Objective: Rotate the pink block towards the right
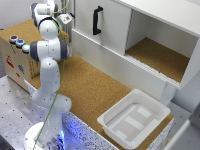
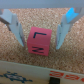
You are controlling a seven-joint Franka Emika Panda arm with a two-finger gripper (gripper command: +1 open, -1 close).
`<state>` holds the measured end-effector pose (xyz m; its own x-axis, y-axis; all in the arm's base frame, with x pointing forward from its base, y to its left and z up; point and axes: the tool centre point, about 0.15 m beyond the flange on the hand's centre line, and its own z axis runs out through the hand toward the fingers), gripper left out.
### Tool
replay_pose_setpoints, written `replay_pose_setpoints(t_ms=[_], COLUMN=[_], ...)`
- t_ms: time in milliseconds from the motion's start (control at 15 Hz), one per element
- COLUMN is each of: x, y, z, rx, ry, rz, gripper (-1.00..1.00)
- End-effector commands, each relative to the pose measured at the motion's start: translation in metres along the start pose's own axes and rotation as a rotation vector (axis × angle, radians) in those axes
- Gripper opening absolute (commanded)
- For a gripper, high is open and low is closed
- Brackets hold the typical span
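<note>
Fingers [image 2: 16, 31] spread wide, one on each side of the pink block [image 2: 39, 41], neither touching it — I read the gripper [image 2: 39, 32] as lined up but not closed. Block sits on the cork surface [image 2: 40, 15], between the pads. Judging from this, grasp and rightward turn are both left to do.

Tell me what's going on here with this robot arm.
A white Franka robot arm is reaching down over a cork-topped table. In the wrist view, its gripper is open, with one blue-grey finger on each side of a small pink block with dark markings. The fingers don't appear to touch the block yet. A white plastic bin sits nearby.
</note>
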<state>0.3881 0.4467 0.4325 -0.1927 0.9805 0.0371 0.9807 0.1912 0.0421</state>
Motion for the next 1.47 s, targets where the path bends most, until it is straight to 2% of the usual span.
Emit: replay_pose_setpoints(t_ms=[0,133,333,400,467,600,867,1333,1400], x=[0.012,0.012,0.007,0.004,0.002,0.002,0.019,0.026,0.027], y=[0.002,-0.003,-0.015,-0.017,-0.019,-0.021,-0.027,-0.027,-0.025], z=[-0.014,-0.032,-0.053,-0.053,-0.057,-0.063,-0.061,-0.027,-0.023], rx=[-0.013,-0.031,-0.023,-0.014,0.006,-0.007,0.009,0.103,0.072], ry=[-0.113,-0.096,-0.133,-0.159,-0.15,-0.162,-0.149,0.044,0.039], rz=[0.068,0.132,0.287,0.364,0.472,0.645,0.917,1.442,1.478], gripper=[-1.0,-1.0,-1.0,-1.0,-1.0,-1.0,-1.0,-1.0,-1.0])
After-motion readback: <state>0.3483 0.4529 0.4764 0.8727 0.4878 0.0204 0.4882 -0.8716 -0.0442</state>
